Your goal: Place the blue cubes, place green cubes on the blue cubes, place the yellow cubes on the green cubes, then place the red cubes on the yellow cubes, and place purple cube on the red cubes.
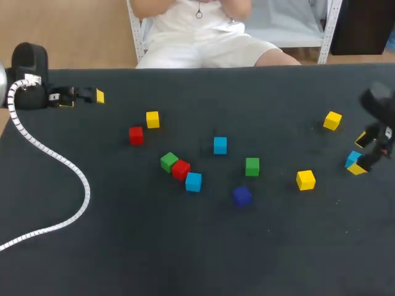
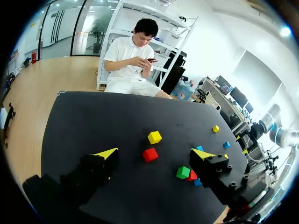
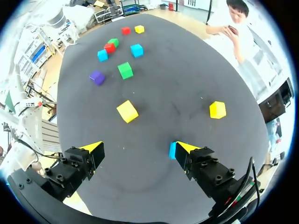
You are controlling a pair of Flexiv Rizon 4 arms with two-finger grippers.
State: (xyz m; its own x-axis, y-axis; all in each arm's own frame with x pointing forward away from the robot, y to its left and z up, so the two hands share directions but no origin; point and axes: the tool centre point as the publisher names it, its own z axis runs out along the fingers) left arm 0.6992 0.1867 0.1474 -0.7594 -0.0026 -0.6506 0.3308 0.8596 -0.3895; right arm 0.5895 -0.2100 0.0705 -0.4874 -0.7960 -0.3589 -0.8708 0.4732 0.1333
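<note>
Cubes lie scattered on the black table (image 1: 123, 234). At the middle are a yellow cube (image 1: 152, 119), a red cube (image 1: 136, 135), a blue cube (image 1: 220, 145), a green cube (image 1: 169, 162) touching a second red cube (image 1: 181, 169), another blue cube (image 1: 193, 182), a green cube (image 1: 252, 166) and the purple cube (image 1: 241, 196). To the right lie two yellow cubes (image 1: 305, 180) (image 1: 332, 121). My right gripper (image 1: 359, 154) (image 3: 140, 148) stands open at the right edge, with a third blue cube (image 3: 172, 150) on the table below it. My left gripper (image 1: 86, 95) (image 2: 154, 154) is open and empty at the far left.
A white corrugated cable (image 1: 62, 166) trails from my left arm across the table's left part. The front of the table holds no cubes.
</note>
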